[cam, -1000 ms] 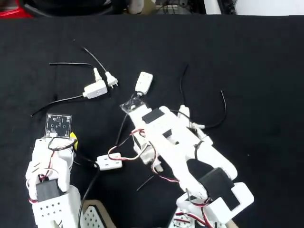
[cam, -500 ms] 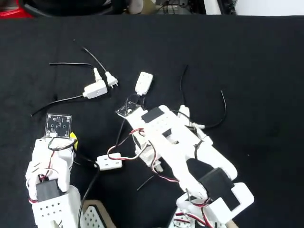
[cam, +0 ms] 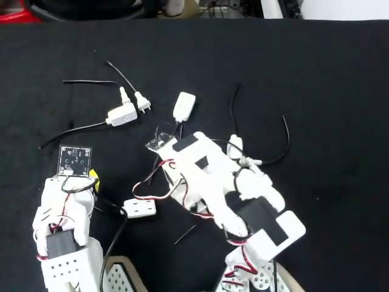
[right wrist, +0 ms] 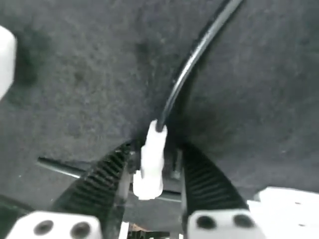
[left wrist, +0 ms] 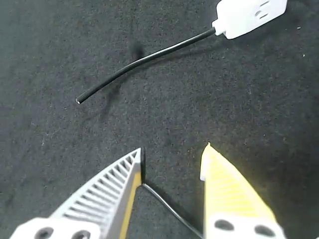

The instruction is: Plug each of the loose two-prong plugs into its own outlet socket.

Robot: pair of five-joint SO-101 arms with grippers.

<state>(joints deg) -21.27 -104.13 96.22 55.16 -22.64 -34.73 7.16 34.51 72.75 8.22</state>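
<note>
Fingers (right wrist: 97, 186) of the right gripper (right wrist: 154, 149) clamp a white plug (right wrist: 148, 172); the arm is low at the table top, insertion pending; left gripper (left wrist: 172, 162) gapes empty

Left arm (cam: 64, 225), right arm (cam: 209, 176): white shells, black servo blocks, red-white-black wires. Left gripper (left wrist: 172, 149): one white ribbed finger (left wrist: 107, 191), one yellow. Right gripper (right wrist: 157, 149): two black ribbed fingers (right wrist: 94, 184).

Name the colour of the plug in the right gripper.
The plug is white, on a black cord; best in the right wrist view.
</note>
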